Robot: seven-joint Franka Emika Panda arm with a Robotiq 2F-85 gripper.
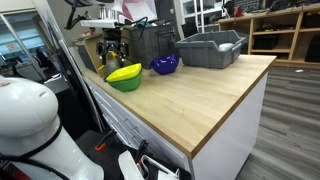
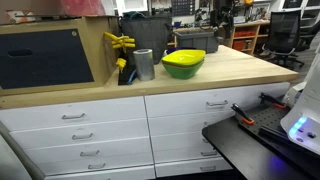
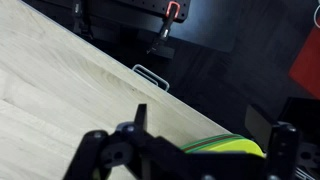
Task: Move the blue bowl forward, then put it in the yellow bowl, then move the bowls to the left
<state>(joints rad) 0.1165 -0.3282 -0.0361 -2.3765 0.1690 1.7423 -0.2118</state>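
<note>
Yellow bowl [image 1: 124,75] beside wooden countertop [image 1: 200,95] edge

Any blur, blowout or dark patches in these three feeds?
Wrist view: the black robot gripper is a soft, underlit silhouette, the light wooden tabletop evenly lit. In an exterior view, the large white rounded shape up close is defocused. In an exterior view, the white device at lower right is blown out.

Even indoor light, soft low-detail pictures.
Wrist view: gripper [image 3: 208,116] blurred at six o'clock, dark at one o'clock; counter [image 1: 190,85] [image 2: 240,65] evenly lit in both exterior views.
</note>
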